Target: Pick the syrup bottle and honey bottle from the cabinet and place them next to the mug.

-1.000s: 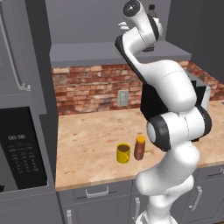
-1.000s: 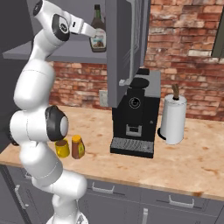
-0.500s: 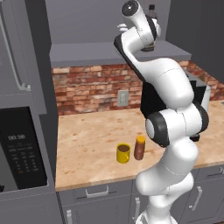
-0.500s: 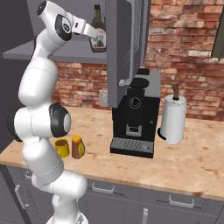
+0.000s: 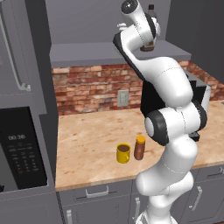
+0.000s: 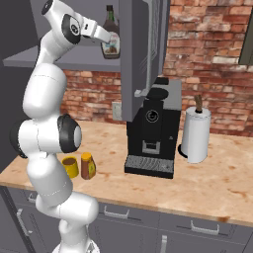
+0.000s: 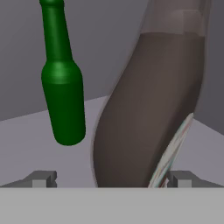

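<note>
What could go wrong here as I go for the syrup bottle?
The syrup bottle sits between the fingers, but they look spread wider than it; lifting before they close could tip it. The green bottle stands close beside it on the cabinet shelf, so a sideways swing might knock it over. On the way down, the coffee machine stands near the mug and honey bottle.

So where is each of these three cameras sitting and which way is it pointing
Left base view: behind the arm's left, facing the counter with mug and honey bottle; the arm rises at right.
Right base view: behind its right, facing the coffee machine and paper towel roll; the arm rises at left.
Hand view: on the hand, looking into the cabinet; the syrup bottle between the fingertips, green bottle behind.
Both base views share mug, honey bottle, syrup bottle.
</note>
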You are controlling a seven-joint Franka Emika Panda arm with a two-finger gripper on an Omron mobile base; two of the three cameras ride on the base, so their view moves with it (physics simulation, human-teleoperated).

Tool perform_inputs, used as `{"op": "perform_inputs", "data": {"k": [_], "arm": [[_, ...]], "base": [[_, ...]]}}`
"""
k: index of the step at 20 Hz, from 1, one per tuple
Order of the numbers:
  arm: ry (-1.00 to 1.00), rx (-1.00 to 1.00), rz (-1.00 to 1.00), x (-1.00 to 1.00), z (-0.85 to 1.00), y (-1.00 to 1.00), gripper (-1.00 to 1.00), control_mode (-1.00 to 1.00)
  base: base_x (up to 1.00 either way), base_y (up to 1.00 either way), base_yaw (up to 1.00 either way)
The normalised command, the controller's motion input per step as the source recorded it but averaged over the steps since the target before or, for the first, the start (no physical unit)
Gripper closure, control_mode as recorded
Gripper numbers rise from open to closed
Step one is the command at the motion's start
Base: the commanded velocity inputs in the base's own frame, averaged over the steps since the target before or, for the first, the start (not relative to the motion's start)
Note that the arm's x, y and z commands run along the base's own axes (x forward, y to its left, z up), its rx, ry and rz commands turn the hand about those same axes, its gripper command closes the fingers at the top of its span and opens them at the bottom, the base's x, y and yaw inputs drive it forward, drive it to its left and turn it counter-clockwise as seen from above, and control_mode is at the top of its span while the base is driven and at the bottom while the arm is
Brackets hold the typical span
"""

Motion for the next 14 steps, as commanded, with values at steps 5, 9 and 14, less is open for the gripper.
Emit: {"op": "perform_inputs", "data": {"k": [5, 9, 14], "arm": [[0.00, 0.00, -0.02, -0.02, 0.00, 0.00, -1.00, -1.00], [0.00, 0.00, -0.04, 0.00, 0.00, -0.07, -1.00, -1.00], [-0.01, 0.00, -0.06, 0.00, 0.00, -0.18, -1.00, -1.00]], "base": [[0.00, 0.00, 0.00], [0.00, 0.00, 0.00], [0.00, 0.00, 0.00]]}}
